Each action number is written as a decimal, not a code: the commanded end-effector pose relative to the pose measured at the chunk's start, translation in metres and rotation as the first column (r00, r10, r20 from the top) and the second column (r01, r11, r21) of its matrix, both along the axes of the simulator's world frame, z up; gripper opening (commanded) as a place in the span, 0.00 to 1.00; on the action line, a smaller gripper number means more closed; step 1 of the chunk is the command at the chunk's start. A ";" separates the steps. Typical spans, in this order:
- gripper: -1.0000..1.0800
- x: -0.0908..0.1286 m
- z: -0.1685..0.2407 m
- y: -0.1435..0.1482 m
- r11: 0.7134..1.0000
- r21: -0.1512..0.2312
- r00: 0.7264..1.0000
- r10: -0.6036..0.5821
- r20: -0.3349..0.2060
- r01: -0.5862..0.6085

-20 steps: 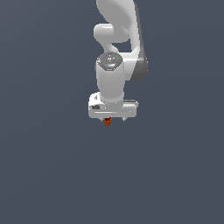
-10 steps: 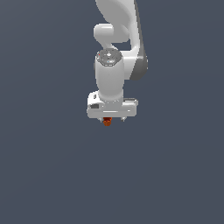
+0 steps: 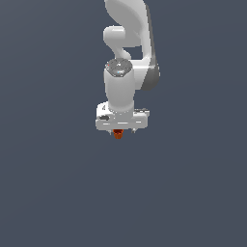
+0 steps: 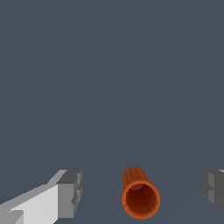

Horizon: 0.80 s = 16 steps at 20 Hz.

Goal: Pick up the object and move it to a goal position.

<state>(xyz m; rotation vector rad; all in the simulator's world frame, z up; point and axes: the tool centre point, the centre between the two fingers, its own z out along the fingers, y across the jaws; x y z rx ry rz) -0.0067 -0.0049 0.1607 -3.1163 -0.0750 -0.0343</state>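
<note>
The object is a tiny orange-red cup-shaped piece (image 4: 139, 195), slightly tapered, with its open mouth facing the wrist camera. In the wrist view it stands between my two grey fingertips (image 4: 70, 192), with a clear gap on each side, so the jaws are open and do not touch it. In the exterior view the white gripper (image 3: 119, 131) hangs straight down over the object (image 3: 118, 134), which peeks out just below the hand. The fingers are mostly hidden by the hand there.
A plain dark grey-blue surface (image 3: 58, 193) fills both views. No other objects, containers or edges show.
The arm and gripper have shifted very slightly toward the exterior view's left. The object stays below the hand.
</note>
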 end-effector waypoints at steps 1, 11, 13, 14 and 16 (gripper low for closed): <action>0.96 -0.008 -0.010 -0.003 1.000 -0.004 1.000 0.015 -0.003 -0.015; 0.96 -0.058 -0.057 -0.019 0.995 -0.021 0.995 0.095 -0.016 -0.096; 0.96 -0.065 -0.063 -0.021 0.994 -0.022 0.994 0.107 -0.018 -0.107; 0.96 -0.068 -0.065 -0.022 0.993 -0.023 0.994 0.111 -0.019 -0.112; 0.96 -0.073 -0.069 -0.023 0.993 -0.024 0.993 0.119 -0.020 -0.119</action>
